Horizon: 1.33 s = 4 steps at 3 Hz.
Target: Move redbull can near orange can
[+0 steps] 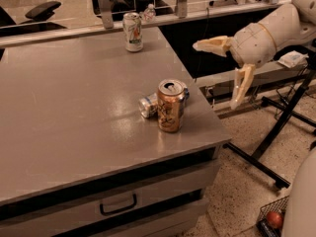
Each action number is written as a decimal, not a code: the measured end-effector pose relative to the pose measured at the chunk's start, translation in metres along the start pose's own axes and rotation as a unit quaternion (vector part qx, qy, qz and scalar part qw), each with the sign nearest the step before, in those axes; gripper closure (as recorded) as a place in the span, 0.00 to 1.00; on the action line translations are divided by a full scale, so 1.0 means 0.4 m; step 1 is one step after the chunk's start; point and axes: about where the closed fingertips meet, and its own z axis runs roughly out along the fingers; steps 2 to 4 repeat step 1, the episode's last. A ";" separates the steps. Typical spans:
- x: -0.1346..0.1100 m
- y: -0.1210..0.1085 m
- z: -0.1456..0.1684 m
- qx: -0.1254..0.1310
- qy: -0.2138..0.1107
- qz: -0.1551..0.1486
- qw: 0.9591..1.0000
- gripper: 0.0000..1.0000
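The orange can (170, 106) stands upright near the table's right edge. The redbull can (149, 104) lies on its side right behind it, touching or almost touching it, with its silver end pointing left and its blue part mostly hidden by the orange can. My gripper (217, 74) is open and empty. It hangs in the air to the right of the table, beyond the edge and higher than the cans, well apart from both.
A white-and-green can (133, 31) stands at the table's (64, 107) far edge. A drawer with a handle (117, 205) is under the tabletop. Black stand legs (276, 132) cross the floor on the right. A basket with a red object (273, 219) sits at bottom right.
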 end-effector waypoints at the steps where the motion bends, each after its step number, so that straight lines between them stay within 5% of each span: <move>1: 0.006 -0.019 0.005 0.013 0.003 0.000 1.000 0.00; 4: 0.006 -0.019 0.005 0.013 0.003 0.000 1.000 0.00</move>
